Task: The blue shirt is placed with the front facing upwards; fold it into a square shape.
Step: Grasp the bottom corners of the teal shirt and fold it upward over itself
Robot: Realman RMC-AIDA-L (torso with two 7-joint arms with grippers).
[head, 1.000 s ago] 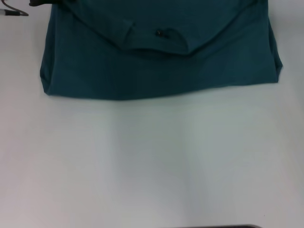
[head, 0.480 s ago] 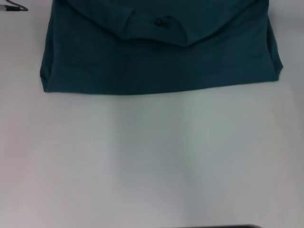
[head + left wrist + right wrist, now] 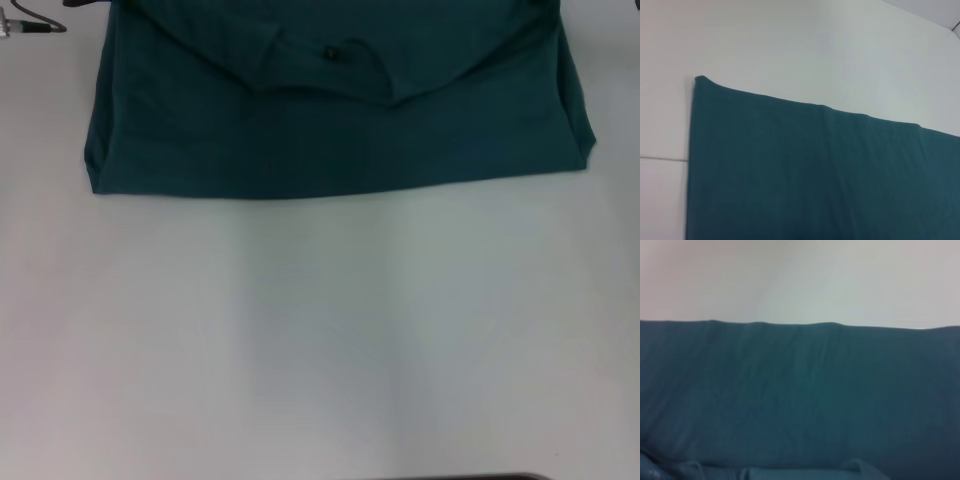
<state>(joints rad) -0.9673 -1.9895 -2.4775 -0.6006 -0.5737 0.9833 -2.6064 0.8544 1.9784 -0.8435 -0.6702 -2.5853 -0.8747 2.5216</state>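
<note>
Shirt [image 3: 330,140] lies flat on the white table [image 3: 320,340], at the far side of the head view and running out of frame at the far edge. It is dark teal-blue and partly folded: a wide cloth band with a nearly straight near edge spans most of the table's width, with rounded folded corners at the left and right ends. Over this band a second layer is folded, its lower edge curving like an upturned arc. The neck opening [image 3: 335,80] sits near the middle of that arc, and a small dark button [image 3: 331,53] shows just inside it. No chest print shows on the visible surfaces.

Left wrist view shows one folded corner of the shirt [image 3: 805,170] and a long straight edge against bare table [image 3: 805,50]; a thin seam line crosses the table beside the cloth. Right wrist view shows plain cloth [image 3: 800,390] with table [image 3: 800,280] beyond its edge.

Only a bit of the left pincer shows, at the far edge of the head view, so how far either is open, and whether it has hold of anything, cannot be told. A dark cable of the left arm shows at the far left corner, beside the shirt and apart from it.
</note>
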